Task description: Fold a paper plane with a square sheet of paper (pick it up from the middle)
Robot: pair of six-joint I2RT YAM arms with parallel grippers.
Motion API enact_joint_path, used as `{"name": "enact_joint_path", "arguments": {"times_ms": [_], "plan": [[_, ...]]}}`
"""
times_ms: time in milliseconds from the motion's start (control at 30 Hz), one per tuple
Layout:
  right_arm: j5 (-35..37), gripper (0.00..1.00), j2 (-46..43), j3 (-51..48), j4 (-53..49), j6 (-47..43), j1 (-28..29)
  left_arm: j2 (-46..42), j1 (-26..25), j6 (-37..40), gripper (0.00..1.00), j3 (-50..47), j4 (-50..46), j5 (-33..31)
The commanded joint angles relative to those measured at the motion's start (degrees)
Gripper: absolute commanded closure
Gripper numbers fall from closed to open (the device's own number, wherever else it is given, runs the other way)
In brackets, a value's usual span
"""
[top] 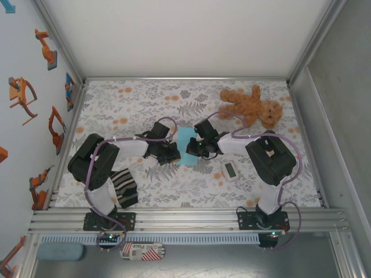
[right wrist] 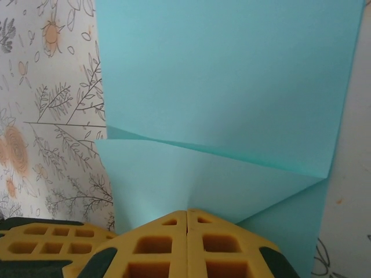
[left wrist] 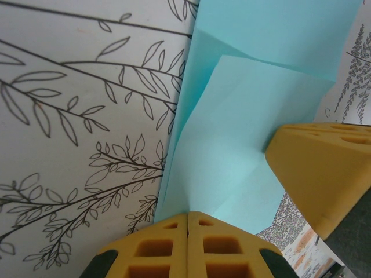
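light-blue sheet of paper (top: 186,145) sits near the middle of the worktop (top: 116,110), between the two hands. from above it reads as a narrow upright strip. the worktop is covered edge to edge in a pale print of grey leafy sprigs and orange blossoms. it forms the floor of a booth with a plain white back wall (top: 185,35), a grey panel (top: 348,87) on the right and a pale left wall (top: 17,52) dotted with orange robot-arm stickers. slotted aluminium rails (top: 185,219) run along the near edge and carry both arm bases. a brown teddy bear (top: 252,105) lies in the far right corner. a black-and-cream striped cloth (top: 123,188) lies partly under the left arm by its base. a small white gadget (top: 230,170) rests just beside the right arm, near the paper. the left hand (left wrist: 187,223) is clenched, its yellow fingers pressed flat together, and the paper's edge rises off the print into their tips. a folded flap and a slanting crease show beyond them, and one yellow finger of the other hand sits on the sheet at the right of that view. the right hand (right wrist: 186,220) is likewise clenched on the paper. the sheet puckers toward its tips, and a long diagonal fold crosses the blue surface beyond them.
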Motion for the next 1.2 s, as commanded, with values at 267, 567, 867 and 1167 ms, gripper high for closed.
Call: {"name": "enact_joint_path", "arguments": {"times_ms": [267,567,867,1167], "plan": [[2.55,1.00,0.51,-2.54,0.28,1.56,-8.56,3.02,0.26,1.05,1.00,-1.54,-8.87,-4.01],[4.20,1.00,-7.60,-2.18,2.30,1.50,-5.28,2.99,0.28,0.95,1.00,-0.47,-8.74,-3.51],[-1.12,1.00,-1.65,-1.63,5.64,4.29,-0.76,2.43,0.18,1.28,1.00,0.30,-8.64,-2.66],[2.94,1.00,2.60,-0.62,-0.19,2.11,-1.28,1.30,0.27,3.06,1.00,3.10,-10.19,-1.28]]}}
